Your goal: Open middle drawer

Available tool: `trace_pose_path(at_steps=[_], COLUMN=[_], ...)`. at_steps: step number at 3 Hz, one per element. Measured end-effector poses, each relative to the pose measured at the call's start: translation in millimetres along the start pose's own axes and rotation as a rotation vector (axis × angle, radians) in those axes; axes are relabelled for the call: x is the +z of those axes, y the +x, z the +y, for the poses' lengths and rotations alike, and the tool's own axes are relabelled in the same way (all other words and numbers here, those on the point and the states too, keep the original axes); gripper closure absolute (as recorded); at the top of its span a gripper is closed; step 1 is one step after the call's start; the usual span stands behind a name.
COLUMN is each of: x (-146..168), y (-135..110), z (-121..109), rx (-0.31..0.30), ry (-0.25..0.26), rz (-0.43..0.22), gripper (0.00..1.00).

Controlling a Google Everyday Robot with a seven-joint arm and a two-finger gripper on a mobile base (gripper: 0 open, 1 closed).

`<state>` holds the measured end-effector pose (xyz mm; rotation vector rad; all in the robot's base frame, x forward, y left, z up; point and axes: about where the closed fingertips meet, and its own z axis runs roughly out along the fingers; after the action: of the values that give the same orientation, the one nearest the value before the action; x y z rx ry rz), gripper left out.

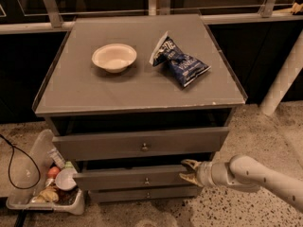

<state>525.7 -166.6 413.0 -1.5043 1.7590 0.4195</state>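
Observation:
The grey cabinet has three drawers stacked under its top. The middle drawer (128, 178) has a low flat front with a small round metal knob (147, 180) at its centre. My gripper (188, 172) reaches in from the right, at the right end of that drawer's front and well to the right of the knob. Its two tan fingers (190, 164) stand spread apart, one above the other, pointing left at the front. The top edge of the front is between them.
The taller top drawer (142, 144) stands slightly out; the narrow bottom drawer (142, 194) sits below. On the cabinet top (85, 91) are a white bowl (114, 57) and a blue chip bag (182, 64). A clear bin of trash (47, 183) and a black cable (19, 164) lie on the floor at the left.

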Motion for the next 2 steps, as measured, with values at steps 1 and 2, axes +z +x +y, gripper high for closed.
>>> trace_pose_path(at_steps=[1,2], x=[0.0,0.1], y=[0.0,0.0], z=[0.0,0.1], rx=[0.000,0.000], ry=[0.000,0.000], rz=[0.000,0.000], gripper=[0.81,0.58])
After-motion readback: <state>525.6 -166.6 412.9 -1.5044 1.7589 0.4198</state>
